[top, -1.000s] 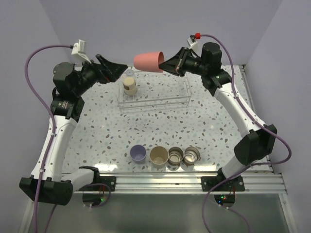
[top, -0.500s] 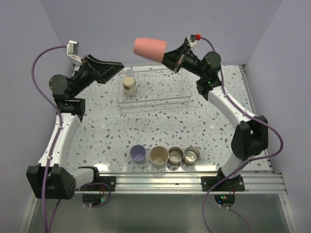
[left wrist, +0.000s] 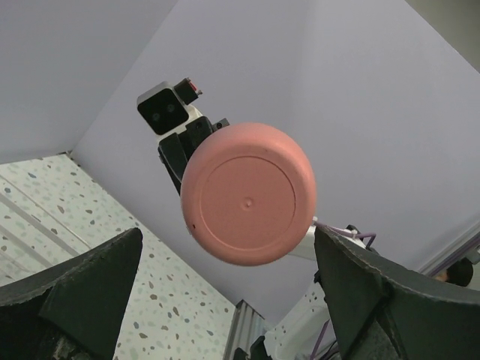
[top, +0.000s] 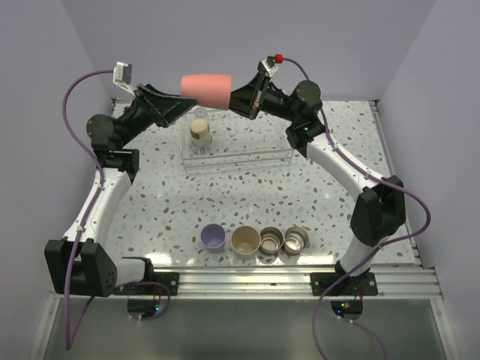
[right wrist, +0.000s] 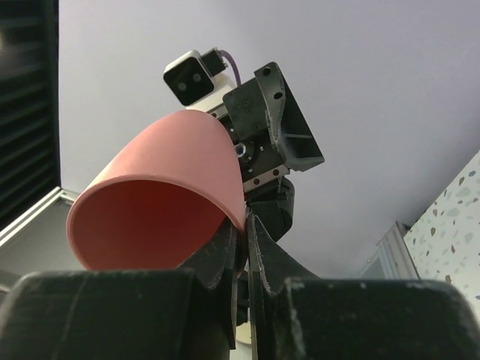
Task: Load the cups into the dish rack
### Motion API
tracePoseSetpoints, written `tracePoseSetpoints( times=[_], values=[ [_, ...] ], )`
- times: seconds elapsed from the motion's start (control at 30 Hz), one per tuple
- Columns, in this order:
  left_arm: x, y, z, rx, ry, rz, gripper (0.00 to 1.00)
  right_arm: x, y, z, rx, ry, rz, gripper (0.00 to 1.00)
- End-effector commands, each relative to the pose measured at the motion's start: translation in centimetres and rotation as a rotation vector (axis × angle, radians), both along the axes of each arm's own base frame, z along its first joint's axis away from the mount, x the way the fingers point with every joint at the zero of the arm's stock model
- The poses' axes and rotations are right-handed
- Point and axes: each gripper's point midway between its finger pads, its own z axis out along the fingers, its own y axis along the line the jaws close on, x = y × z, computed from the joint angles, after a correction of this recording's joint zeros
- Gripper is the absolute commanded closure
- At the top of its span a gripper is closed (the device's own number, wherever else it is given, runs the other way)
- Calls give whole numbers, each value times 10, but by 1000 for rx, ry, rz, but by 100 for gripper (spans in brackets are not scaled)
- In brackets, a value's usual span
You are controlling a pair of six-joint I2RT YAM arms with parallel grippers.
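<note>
My right gripper (top: pixel 237 97) is shut on the rim of the coral-red cup (top: pixel 206 88) and holds it on its side, high above the left end of the dish rack (top: pixel 255 156). In the right wrist view the jaws (right wrist: pixel 246 229) pinch the cup's wall (right wrist: pixel 161 202). My left gripper (top: pixel 182 109) is open, its fingers either side of the cup's base (left wrist: pixel 247 193) and short of it. One cream cup with a tan patch (top: pixel 199 133) stands in the rack's left end. The lavender cup (top: pixel 213 237), beige cup (top: pixel 245 241) and two steel cups (top: pixel 271 241) (top: pixel 295 240) stand in a row near the front edge.
The rack sits at the back middle of the speckled table (top: pixel 150 202). Purple walls close in the back and sides. An aluminium rail (top: pixel 247 281) runs along the near edge.
The right arm has carried the coral-red cup left and slightly up. The left gripper has risen and swung right to meet the cup's base.
</note>
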Motion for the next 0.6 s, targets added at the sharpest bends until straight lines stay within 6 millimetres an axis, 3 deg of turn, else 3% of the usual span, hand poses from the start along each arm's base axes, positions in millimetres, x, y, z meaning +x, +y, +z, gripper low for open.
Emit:
tracePoseSetpoints(
  times=[0.0,0.27,0.47,0.5,0.57],
  values=[
    [-16,-1,29,-27,-120,-11,0,-9,7,16,6,-79,31,100],
    [-19,-1,34,-33,-137,-19,1,-10,15,0,-20,-53,52,100],
    [-18,-2,31,-32,-125,-20,19,-10,17,-6,-26,-44,57,100],
    [-18,-2,31,-32,-124,-20,19,-9,18,-8,-28,-40,60,100],
    [-18,-2,32,-32,-127,-20,8,-10,19,-8,-27,-41,65,100]
  ],
)
